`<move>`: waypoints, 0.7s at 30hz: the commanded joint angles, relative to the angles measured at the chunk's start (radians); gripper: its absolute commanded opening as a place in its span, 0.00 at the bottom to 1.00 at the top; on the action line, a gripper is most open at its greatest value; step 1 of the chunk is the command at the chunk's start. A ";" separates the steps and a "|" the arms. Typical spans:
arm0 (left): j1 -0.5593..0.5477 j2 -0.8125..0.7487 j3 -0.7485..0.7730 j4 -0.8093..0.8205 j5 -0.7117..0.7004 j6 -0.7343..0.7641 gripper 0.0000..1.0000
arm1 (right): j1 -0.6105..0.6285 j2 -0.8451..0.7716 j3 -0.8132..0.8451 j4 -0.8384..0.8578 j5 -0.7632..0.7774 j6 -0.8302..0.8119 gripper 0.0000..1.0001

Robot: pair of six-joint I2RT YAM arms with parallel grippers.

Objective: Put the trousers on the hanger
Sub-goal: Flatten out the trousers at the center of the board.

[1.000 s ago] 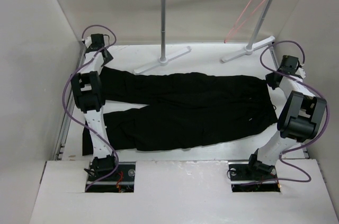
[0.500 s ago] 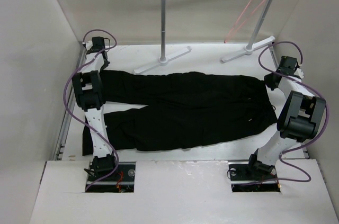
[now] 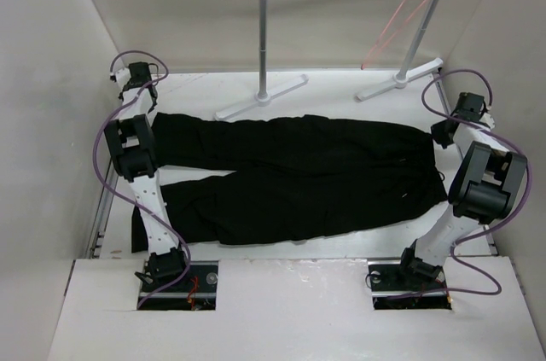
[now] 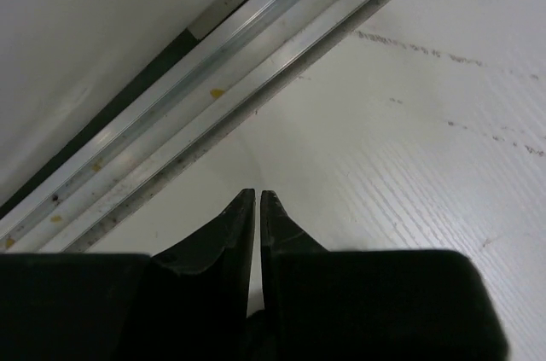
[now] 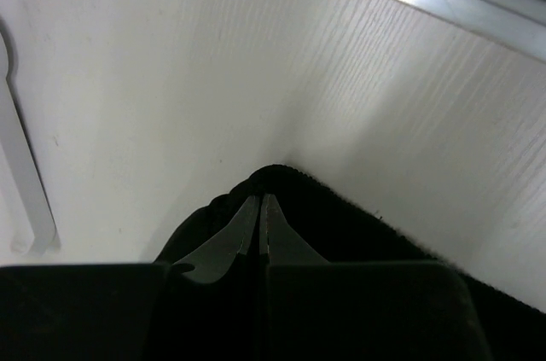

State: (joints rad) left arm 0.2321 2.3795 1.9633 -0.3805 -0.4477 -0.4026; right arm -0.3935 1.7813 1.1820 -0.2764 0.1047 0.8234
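The black trousers [image 3: 299, 177] lie flat across the table, waist to the right and both legs running left. My right gripper [image 3: 441, 137] is at the far corner of the waist. In the right wrist view the right gripper [image 5: 259, 199] is shut on a peak of the trousers [image 5: 358, 229]. My left gripper [image 3: 148, 105] is near the far left corner, just beyond the end of the upper leg. In its wrist view the left gripper [image 4: 258, 195] is shut over bare white table with no cloth between the jaws. The pinkish-red hanger [image 3: 397, 24] hangs from the right end of the rack's bar.
A grey clothes rack [image 3: 264, 37] with white joints stands at the back, its white feet [image 3: 260, 96] on the table just beyond the trousers. One foot [image 5: 26, 182] shows in the right wrist view. An aluminium rail [image 4: 213, 96] runs along the left wall.
My left gripper has shut and moved left, away from the trouser leg. The right arm and the trousers have hardly moved.
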 commanded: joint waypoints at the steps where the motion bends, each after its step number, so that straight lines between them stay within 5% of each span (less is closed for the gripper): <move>1: -0.001 -0.059 0.017 0.064 -0.034 -0.007 0.08 | -0.017 0.012 0.064 0.042 0.033 -0.024 0.04; 4: -0.003 -0.055 0.017 0.097 0.013 -0.007 0.12 | -0.012 0.020 0.085 0.046 0.033 -0.024 0.05; 7: -0.012 -0.080 -0.001 0.100 0.033 -0.013 0.28 | -0.011 0.015 0.099 0.028 0.047 -0.023 0.13; 11: -0.047 -0.230 -0.117 0.101 0.056 -0.080 0.56 | 0.041 -0.063 0.094 0.008 0.093 -0.018 0.58; 14: -0.073 -0.408 -0.275 0.103 0.072 -0.140 0.66 | 0.119 -0.156 0.081 -0.012 0.128 -0.029 0.77; 19: -0.110 -0.779 -0.665 0.063 0.090 -0.206 0.64 | 0.247 -0.336 -0.021 -0.018 0.181 -0.032 0.82; 21: -0.118 -0.920 -0.815 0.022 0.084 -0.238 0.61 | 0.317 -0.405 -0.067 -0.015 0.171 -0.029 0.72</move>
State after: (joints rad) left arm 0.1112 1.6279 1.2968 -0.2958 -0.3561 -0.5667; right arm -0.1356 1.4681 1.1648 -0.3046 0.2363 0.7979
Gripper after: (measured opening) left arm 0.619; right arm 0.752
